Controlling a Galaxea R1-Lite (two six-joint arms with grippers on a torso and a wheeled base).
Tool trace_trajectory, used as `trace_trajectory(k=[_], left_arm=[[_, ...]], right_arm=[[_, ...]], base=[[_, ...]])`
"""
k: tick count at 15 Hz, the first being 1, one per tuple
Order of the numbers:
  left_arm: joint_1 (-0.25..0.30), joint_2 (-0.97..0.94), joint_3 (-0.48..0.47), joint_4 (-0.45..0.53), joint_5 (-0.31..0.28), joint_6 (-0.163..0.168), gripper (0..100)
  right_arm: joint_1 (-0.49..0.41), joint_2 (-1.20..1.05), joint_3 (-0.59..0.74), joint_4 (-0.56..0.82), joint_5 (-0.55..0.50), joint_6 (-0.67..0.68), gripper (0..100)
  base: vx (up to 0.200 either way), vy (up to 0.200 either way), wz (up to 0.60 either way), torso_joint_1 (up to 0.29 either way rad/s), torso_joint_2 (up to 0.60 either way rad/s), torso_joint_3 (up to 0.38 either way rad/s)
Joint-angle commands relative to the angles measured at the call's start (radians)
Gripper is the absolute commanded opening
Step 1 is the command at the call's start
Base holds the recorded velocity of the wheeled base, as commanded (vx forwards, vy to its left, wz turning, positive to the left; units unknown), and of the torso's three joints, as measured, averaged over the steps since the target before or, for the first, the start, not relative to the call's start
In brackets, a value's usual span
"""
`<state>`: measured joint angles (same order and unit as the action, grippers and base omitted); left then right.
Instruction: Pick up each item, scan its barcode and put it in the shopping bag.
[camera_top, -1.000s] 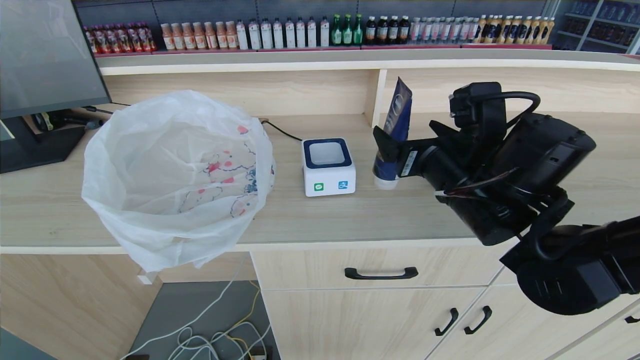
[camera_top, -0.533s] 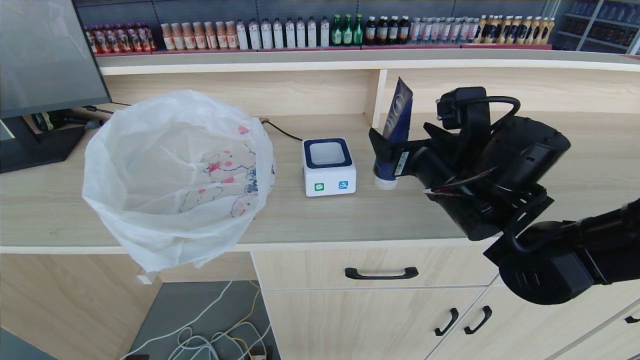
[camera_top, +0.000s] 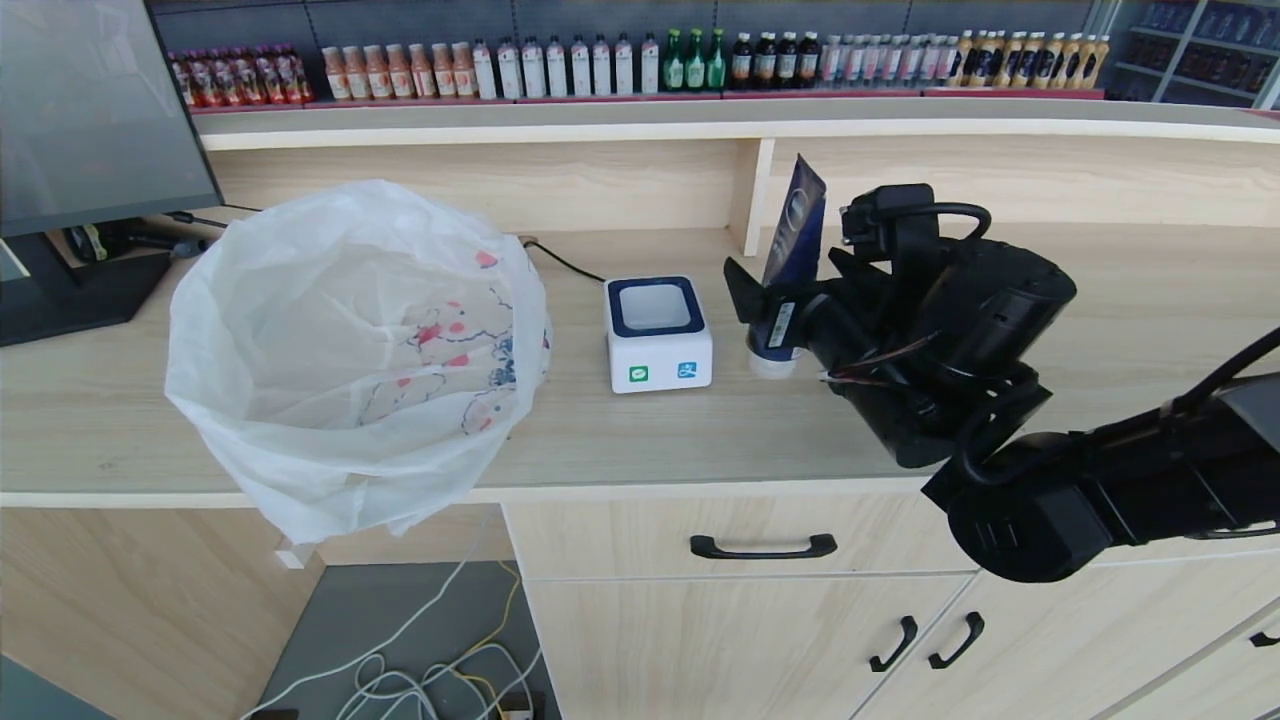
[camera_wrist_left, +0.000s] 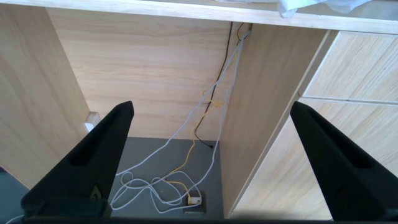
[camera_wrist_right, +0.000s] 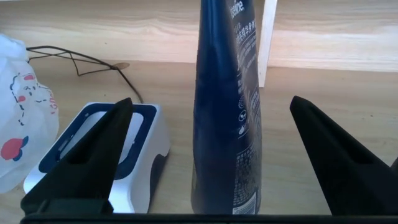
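While right gripper (camera_wrist_right: 211, 102) stands spread wide, dark blue squeeze tube (camera_top: 793, 225) sits upright on white cap between its jaws, touching neither. White cube scanner with blue-rimmed window (camera_top: 656, 333) just beside tube, on light wooden counter (camera_top: 700, 440). Translucent white plastic shopping bag (camera_top: 350, 350) farther toward robot's left, mouth open. Left gripper (camera_wrist_left: 211, 109) spread wide below counter, above floor cables (camera_wrist_left: 174, 180).

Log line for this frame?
stage: pre-grasp | right gripper: open around upright dark-blue tube | tube: on wooden counter beside white scanner box | left gripper: open, below counter | white plastic bag: open
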<state>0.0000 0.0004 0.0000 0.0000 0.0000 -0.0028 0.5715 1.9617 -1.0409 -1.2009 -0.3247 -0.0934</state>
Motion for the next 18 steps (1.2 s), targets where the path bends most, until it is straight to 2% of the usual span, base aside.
trace_trajectory(k=[1,18], left_arm=[[0.000,0.000,0.000,0.000,0.000,0.000,100],[0.000,0.000,0.000,0.000,0.000,0.000,100]], right_arm=[[-0.009,0.013,-0.008,0.003,0.001,0.000,100],[-0.016,0.102,-0.097,0.001,-0.056,-0.005,100]], base=[[0.000,0.000,0.00,0.000,0.00,0.000],[0.000,0.000,0.00,0.000,0.00,0.000]])
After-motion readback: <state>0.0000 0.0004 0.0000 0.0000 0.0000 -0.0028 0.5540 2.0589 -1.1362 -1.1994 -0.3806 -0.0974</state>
